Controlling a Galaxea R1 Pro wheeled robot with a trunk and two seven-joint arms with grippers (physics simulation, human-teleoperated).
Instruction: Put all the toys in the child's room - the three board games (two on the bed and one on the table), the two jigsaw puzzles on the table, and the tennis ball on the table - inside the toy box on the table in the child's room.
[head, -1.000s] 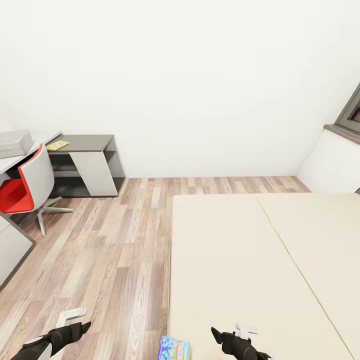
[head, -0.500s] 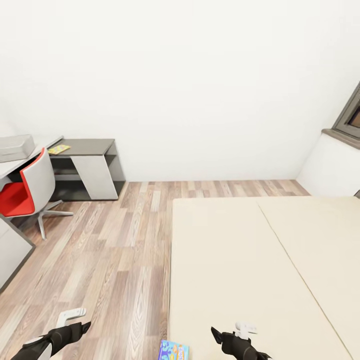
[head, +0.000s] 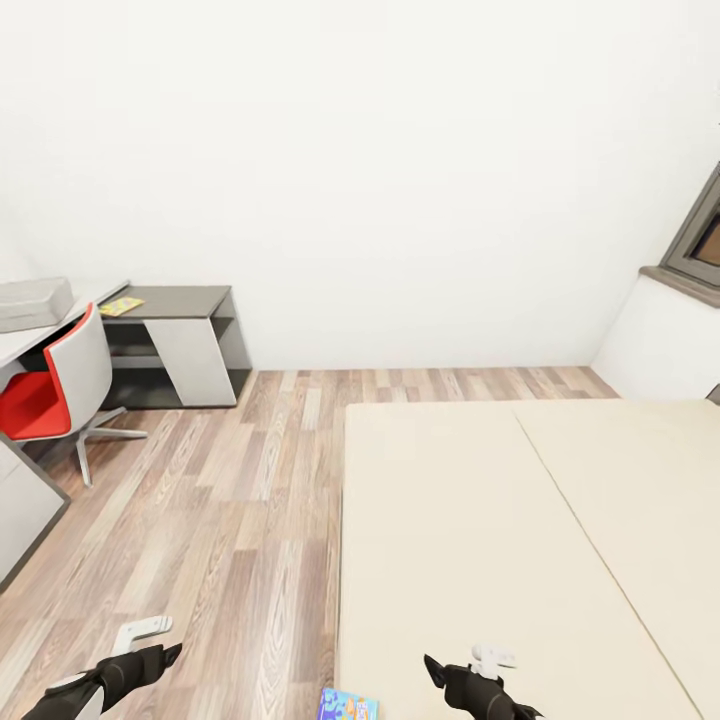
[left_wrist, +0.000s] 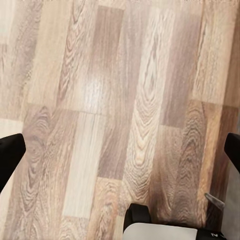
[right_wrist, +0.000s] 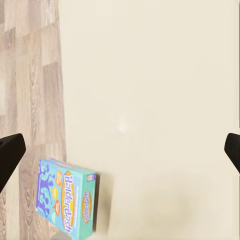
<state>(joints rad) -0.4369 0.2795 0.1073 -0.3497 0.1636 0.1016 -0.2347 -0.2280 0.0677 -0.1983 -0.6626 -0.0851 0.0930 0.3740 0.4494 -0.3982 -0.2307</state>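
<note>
Head view gives you the room first: a wide cream bed (head: 520, 540) fills the right and near side, wood floor (head: 220, 520) runs along its left, and the grey table (head: 175, 300) stands far left against the white wall with a red and white chair (head: 55, 385) drawn up near it. On the table's far-left end sits a pale grey box (head: 32, 303), which I judge to be the toy box, and a flat yellow item (head: 121, 306), too small to name, lies just right of it.

What you need now is the board game (head: 348, 706), a teal "Balderdash" box (right_wrist: 67, 204) lying flat at the bed's near-left edge, close to where mattress meets floor. It sits between your two arms but nearer the right gripper (head: 470, 680), just to that gripper's left and slightly nearer you. In the right wrist view its long axis runs roughly along the bed edge, with a narrow printed side turned toward the open mattress.

Your right jaws stand wide apart over bare mattress, holding nothing. Your left gripper (head: 135, 665) hangs over the floor, jaws also spread wide and empty, with the bed edge between it and the box. Reach with the right arm, shifting left.
</note>
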